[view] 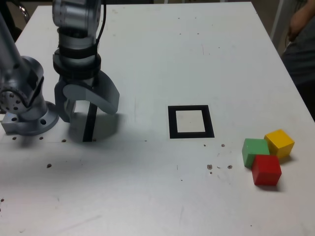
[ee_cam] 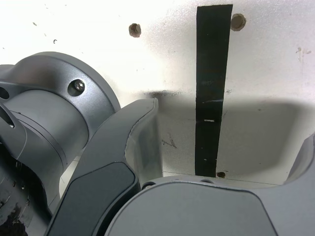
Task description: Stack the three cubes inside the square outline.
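Your gripper (view: pixel 86 105) hangs w/ jaws spread wide & nothing between them, pointing down at the table (view: pixel 147 59) right over the thin black strip (view: pixel 89 123), close beside the arm's base (view: pixel 24 115). Take the square outline (view: pixel 191 121) as your ref: the gripper sits well off to its left in the exterior view, the cubes on the opposite side, off to its right & a bit nearer the camera. So the whole reach runs across the outline, gripper → outline → cubes, approx. one line w/ a slight slant toward the camera. The outline itself has nothing in it; no cube stacked yet. The three sit bunched & touching: green cube (view: pixel 254 151) is nearest the outline, yellow cube (view: pixel 279 142) just behind-right of it, red cube (view: pixel 266 169) in front. Green looks the easiest first pick since it's closest, but its neighbours press against it, so the jaws prob. need to come in on the faces that stand free. Wrist view shows only the strip (ee_cam: pixel 212 88), both fingers (ee_cam: pixel 140 142) & the base, no cubes, so you can't judge alignment from it yet. A person stands at the far right edge, beyond the table.
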Motion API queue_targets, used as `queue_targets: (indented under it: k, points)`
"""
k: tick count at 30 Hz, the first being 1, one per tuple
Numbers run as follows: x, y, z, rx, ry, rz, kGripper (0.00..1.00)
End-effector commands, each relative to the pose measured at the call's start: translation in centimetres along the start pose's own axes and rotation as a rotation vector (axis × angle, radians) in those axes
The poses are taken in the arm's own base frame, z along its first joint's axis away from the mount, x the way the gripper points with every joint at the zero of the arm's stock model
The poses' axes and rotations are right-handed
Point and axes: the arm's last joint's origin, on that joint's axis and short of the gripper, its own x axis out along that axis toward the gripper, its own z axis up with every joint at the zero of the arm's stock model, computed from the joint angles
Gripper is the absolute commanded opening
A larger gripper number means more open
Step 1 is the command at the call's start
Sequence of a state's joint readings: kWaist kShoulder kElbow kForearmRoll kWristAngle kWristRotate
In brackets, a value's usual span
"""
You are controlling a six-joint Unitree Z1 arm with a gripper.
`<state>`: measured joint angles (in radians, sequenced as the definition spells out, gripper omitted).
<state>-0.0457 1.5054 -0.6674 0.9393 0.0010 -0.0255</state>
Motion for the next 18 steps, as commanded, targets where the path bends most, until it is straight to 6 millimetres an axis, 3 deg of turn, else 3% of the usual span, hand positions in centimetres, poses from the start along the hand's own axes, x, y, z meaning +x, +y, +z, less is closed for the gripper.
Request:
queue_targets:
  k: [1,18]
  points:
    - [0.0,0.0,-0.1,-0.002,0.006,-0.002,1.00]
    - [-0.7,0.0,1.3,0.001,-0.013,-0.007,0.99]
